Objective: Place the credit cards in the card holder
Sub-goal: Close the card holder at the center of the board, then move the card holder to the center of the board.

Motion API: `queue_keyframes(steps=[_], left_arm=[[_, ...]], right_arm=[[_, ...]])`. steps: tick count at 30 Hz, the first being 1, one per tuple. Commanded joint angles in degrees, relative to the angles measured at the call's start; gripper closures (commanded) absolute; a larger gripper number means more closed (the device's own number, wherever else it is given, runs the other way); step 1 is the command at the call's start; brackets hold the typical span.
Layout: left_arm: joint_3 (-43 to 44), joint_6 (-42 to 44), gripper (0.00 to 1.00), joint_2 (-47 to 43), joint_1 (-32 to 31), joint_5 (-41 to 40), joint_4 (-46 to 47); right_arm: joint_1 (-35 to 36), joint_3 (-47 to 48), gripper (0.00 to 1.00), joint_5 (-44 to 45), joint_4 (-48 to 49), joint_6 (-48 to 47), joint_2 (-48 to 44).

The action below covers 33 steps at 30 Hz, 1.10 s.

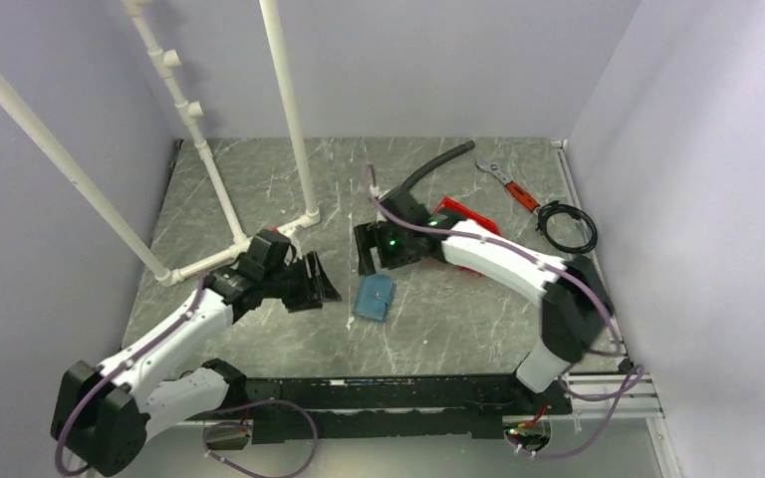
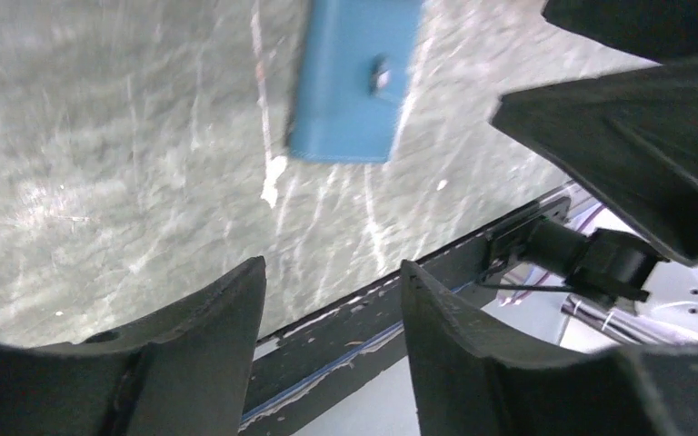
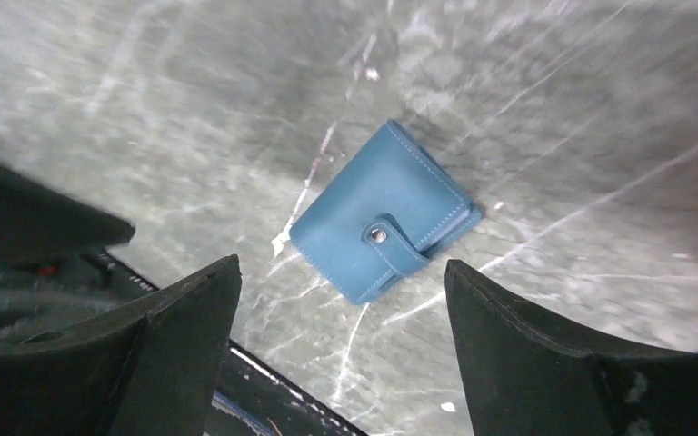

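**A:** From the top, what is the room showing?

**B:** Pale lilac walls are enclosing a grey-green marbled table [image 1: 259,189] that is streaked with white scratches. A white pipe frame [image 1: 289,110] is standing at far left. A red bin [image 1: 463,214], a wrench [image 1: 508,184] and a coiled black cable [image 1: 566,225] are sitting far right.

**A:** And the card holder [image 1: 374,297]?

**B:** It is lying closed near the table's middle, its long axis running roughly far to near. The left gripper [image 1: 314,282] is hanging just left of it and the right gripper [image 1: 371,251] just beyond it.

**A:** The left wrist view?

**B:** The left gripper [image 2: 332,272] is standing with its jaws apart, gripping nothing. The card holder [image 2: 354,82] is lying ahead at the top edge, clear of the fingers, with the black rail [image 2: 400,313] running below.

**A:** The right wrist view?

**B:** The right gripper [image 3: 341,268] is hanging with its jaws spread wide and nothing between them. The card holder [image 3: 386,222] is lying diagonally beyond the fingertips, its snap strap wrapping over the lower right edge. I am reading no lettering on it.
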Motion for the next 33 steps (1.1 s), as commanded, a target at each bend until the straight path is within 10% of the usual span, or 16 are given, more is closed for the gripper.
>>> queue_keyframes(steps=[1,10,18,23,33], left_arm=[[10.8,5.2,0.35,-4.1,0.6,-6.2,-7.3],[18.6,9.5,0.01,9.6,0.8,1.8,-2.3],[15.1,7.0,0.01,25.9,0.5,8.1,9.5],[14.2,4.6,0.19,33.3,-1.4,8.3,14.9],[8.6,-4.6,0.65,38.7,-2.5,7.7,25.9]], right_arm=[[-4.8,2.3,0.13,0.8,-2.4,-8.3,-14.7],[-9.9,-3.8,0.01,5.2,-5.3,-10.5,-32.6],[-12.9,-23.4,0.04,-15.3,10.1,0.1,-30.7],[-12.6,-34.3,0.23,-30.0,31.2,9.0,-20.3],[-6.4,-34.2,0.26,-19.5,40.4,16.5,-5.8]])
